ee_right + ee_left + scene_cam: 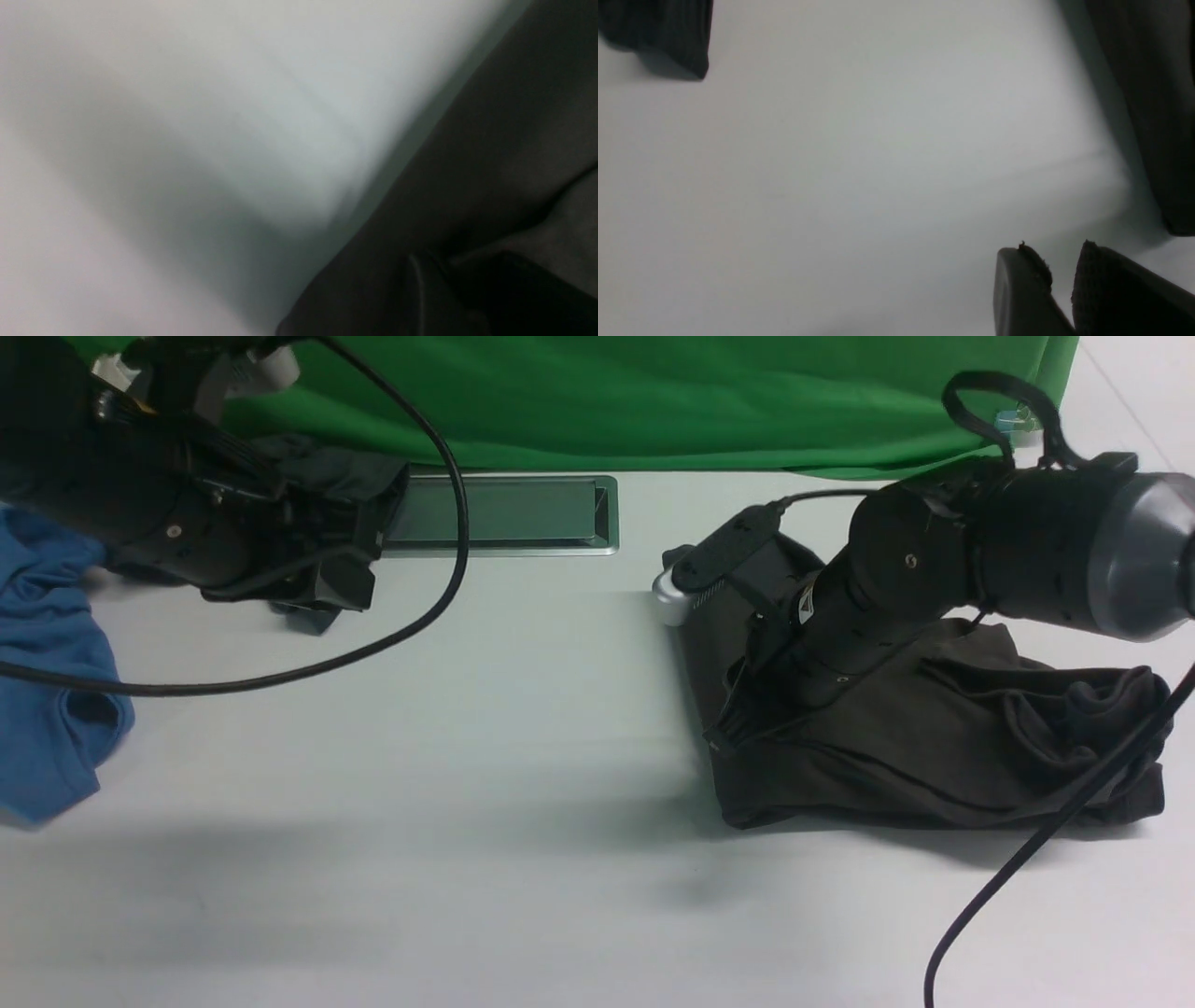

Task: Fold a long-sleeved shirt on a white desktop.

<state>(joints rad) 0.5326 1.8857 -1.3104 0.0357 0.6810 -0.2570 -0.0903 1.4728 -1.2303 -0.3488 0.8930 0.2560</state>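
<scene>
The long-sleeved shirt (934, 747) lies bunched in a dark olive-brown heap on the right of the white desktop (523, 728). My right gripper (730, 723) is down at the shirt's left edge, mostly hidden under its own wrist. In the right wrist view its fingers (420, 294) stand close together, sunk in dark cloth (514, 140), and a fold ridge runs to the gap between them. My left gripper (322, 607) hovers high at the far left, away from the shirt. Its fingers (1022, 289) are nearly together over bare desktop (854, 163) with nothing between them.
A blue shirt (47, 691) lies at the left edge. A charcoal garment (345, 471) sits behind my left arm, next to the grey cable tray (504, 513). Green cloth (653, 392) hangs at the back. Black cables (308, 663) trail across the table on both sides.
</scene>
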